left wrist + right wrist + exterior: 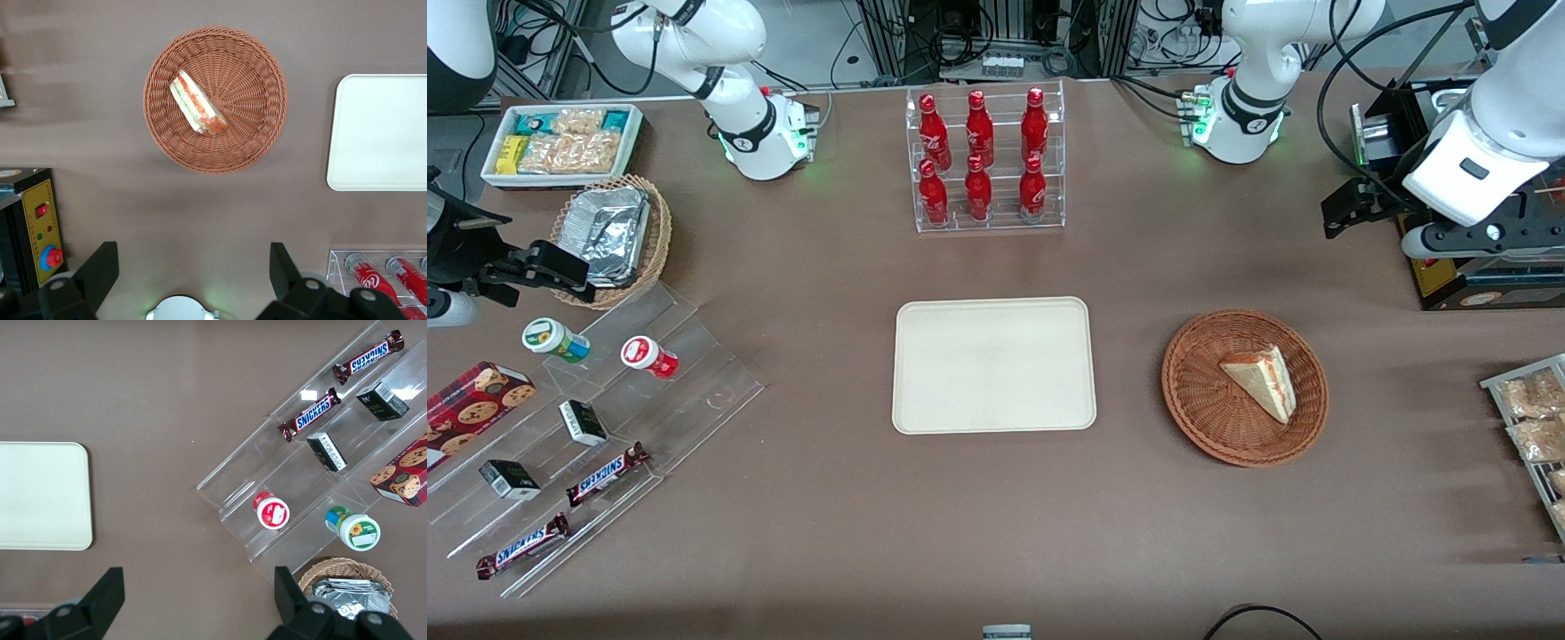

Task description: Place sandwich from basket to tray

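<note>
Sandwich not yet lifted; transfer not begun.

The sandwich [1261, 380], a triangular wedge with red, green and cream layers along its cut edge, lies on its side in the round woven basket [1196, 396], off-centre toward the rim. The cream tray [994, 365] sits on the brown surface [996, 533] beside the basket, apart from it, toward the parked arm's end, and holds nothing. The pincer [193, 270] hangs high above the surface, farther from the front camera than the basket, with its fingers [99, 272] spread wide and nothing between them. Judged from this layout, no step is complete: descent over the basket, grasp, lift, carry to the tray and release all remain.
</note>
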Motion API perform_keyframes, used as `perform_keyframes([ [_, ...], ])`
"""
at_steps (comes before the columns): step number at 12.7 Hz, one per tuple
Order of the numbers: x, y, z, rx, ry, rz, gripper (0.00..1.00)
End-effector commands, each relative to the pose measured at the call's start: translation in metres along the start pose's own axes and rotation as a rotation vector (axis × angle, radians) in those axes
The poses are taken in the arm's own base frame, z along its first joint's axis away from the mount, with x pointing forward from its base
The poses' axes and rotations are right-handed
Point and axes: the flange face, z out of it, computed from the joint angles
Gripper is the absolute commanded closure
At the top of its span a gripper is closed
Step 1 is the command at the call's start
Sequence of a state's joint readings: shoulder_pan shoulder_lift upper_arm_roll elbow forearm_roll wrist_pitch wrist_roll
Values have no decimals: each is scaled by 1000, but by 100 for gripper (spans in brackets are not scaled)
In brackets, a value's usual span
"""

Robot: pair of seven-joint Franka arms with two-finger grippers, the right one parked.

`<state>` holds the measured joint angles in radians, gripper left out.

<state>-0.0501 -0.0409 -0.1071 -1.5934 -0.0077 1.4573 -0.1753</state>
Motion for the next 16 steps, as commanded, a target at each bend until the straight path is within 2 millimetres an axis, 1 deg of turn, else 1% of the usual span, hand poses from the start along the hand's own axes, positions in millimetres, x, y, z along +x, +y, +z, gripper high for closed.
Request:
perform_keyframes([
  [1,-1,0,-3,4,7,18,0],
  [2,0,-3,-3,1,5,10,0],
  [3,0,-3,-1,3,2,10,0],
  [5,2,-13,7,2,-18,-10,0],
  [8,5,-17,36,15,-55,-26,0],
  [10,13,-17,66,16,-44,-152,0],
  [12,18,-15,94,14,-23,-207,0],
  [16,28,-15,129,-2,30,-328,0],
])
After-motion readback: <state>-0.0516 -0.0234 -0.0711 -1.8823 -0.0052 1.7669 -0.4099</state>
